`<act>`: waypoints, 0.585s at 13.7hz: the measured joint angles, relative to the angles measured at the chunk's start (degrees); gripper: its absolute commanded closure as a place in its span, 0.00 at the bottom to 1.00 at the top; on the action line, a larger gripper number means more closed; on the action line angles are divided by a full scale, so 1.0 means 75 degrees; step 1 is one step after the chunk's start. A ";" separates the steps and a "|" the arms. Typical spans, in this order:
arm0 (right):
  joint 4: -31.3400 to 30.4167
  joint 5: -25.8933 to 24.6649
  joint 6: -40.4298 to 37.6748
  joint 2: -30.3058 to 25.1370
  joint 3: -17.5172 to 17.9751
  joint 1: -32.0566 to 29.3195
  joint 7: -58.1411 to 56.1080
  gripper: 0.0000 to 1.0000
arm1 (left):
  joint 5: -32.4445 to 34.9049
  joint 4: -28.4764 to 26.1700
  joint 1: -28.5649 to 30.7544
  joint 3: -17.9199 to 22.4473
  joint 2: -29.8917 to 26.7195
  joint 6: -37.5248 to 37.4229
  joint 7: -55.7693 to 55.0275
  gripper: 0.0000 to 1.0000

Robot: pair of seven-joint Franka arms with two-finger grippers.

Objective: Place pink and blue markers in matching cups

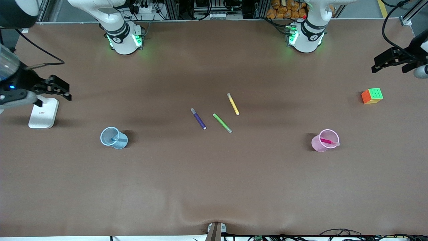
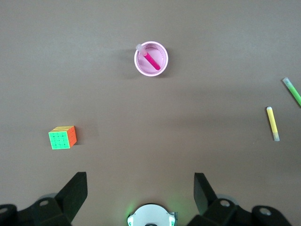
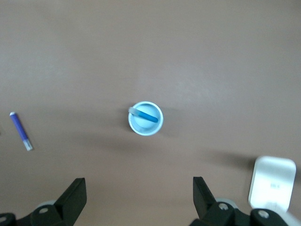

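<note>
The pink marker (image 1: 329,142) stands slanted in the light pink cup (image 1: 321,142) toward the left arm's end of the table; both show in the left wrist view, marker (image 2: 150,60) in cup (image 2: 151,58). The blue marker (image 1: 114,138) stands in the light blue cup (image 1: 114,138) toward the right arm's end; the right wrist view shows the marker (image 3: 145,115) in the cup (image 3: 146,118). My left gripper (image 1: 390,64) is open and empty, raised at the table's edge. My right gripper (image 1: 57,89) is open and empty, raised over a white block.
A dark purple marker (image 1: 198,118), a green marker (image 1: 222,123) and a yellow marker (image 1: 233,104) lie mid-table. A colour cube (image 1: 372,96) sits near the left gripper. A white block (image 1: 43,113) lies under the right gripper.
</note>
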 measured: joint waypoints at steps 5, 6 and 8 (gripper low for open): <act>0.0138 -0.0001 -0.0867 -0.0061 -0.0247 -0.0117 0.0963 0.00 | 0.0000 -0.0025 0.0004 -0.0076 -0.0022 -0.0110 -0.0185 0.00; 0.0247 -0.0002 -0.1056 -0.0067 -0.0299 -0.0117 0.0979 0.00 | -0.0001 -0.0038 0.0003 -0.0128 -0.0051 -0.0151 -0.0318 0.00; 0.0462 -0.0002 -0.1368 -0.0073 -0.0371 -0.0117 0.0981 0.00 | -0.0001 -0.0061 0.0002 -0.0224 -0.0102 -0.0196 -0.0442 0.00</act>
